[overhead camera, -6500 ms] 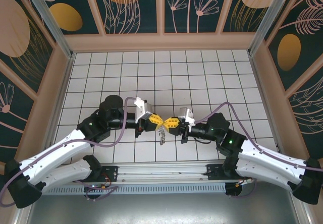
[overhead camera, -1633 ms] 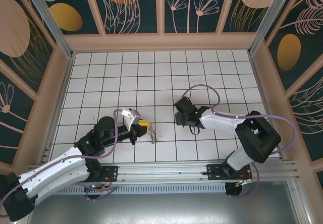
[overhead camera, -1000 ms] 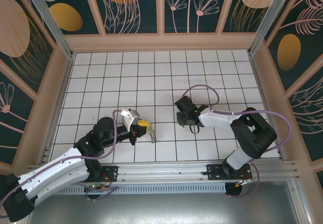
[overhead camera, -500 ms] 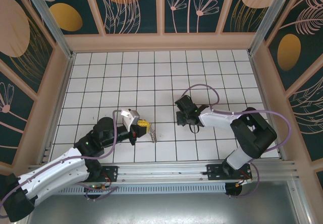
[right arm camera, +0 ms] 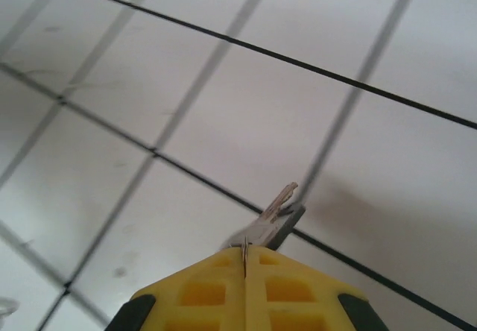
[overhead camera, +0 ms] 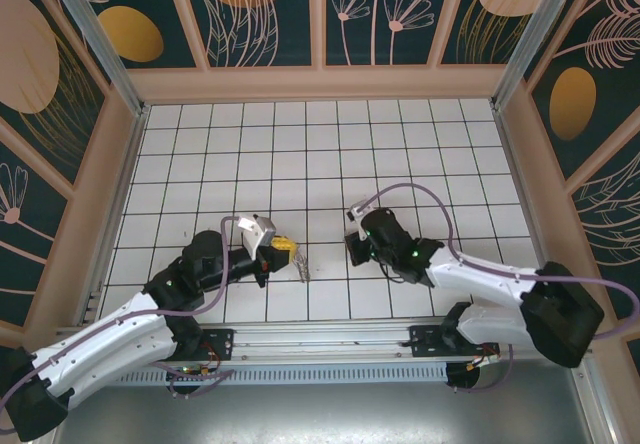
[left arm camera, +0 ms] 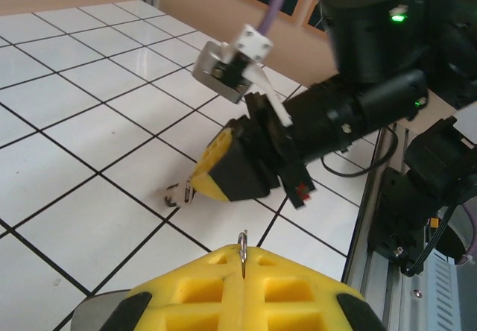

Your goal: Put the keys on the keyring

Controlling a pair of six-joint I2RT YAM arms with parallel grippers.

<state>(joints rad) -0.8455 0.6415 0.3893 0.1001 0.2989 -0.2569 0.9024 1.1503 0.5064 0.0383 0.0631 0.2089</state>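
My left gripper (overhead camera: pixel 287 247) is shut on a thin metal keyring (left arm camera: pixel 242 243), whose edge pokes up between the yellow fingertips (left arm camera: pixel 223 271). A small silvery piece (overhead camera: pixel 303 268) hangs or lies just past that gripper's tip. A little to its right, my right gripper (overhead camera: pixel 352 249) is shut on a pale silver key (right arm camera: pixel 277 212) with a dark end piece. The key sticks out ahead of the right gripper (right arm camera: pixel 244 253) just above the white tiles. In the left wrist view the right gripper (left arm camera: pixel 203 186) points toward me, a metal bit (left arm camera: pixel 187 193) at its tip.
The white tiled floor (overhead camera: pixel 300 144) is boxed in by tan walls (overhead camera: pixel 320 82). A metal rail (overhead camera: pixel 320 339) runs along the near edge. Purple cables (overhead camera: pixel 400 192) loop over both arms. Small dark marks (left arm camera: pixel 173 195) sit on the tile by the right fingertip.
The right arm has swung round and brought its gripper lower and rightward, farther from the left gripper. The left arm has moved down and leftward with the keyring.
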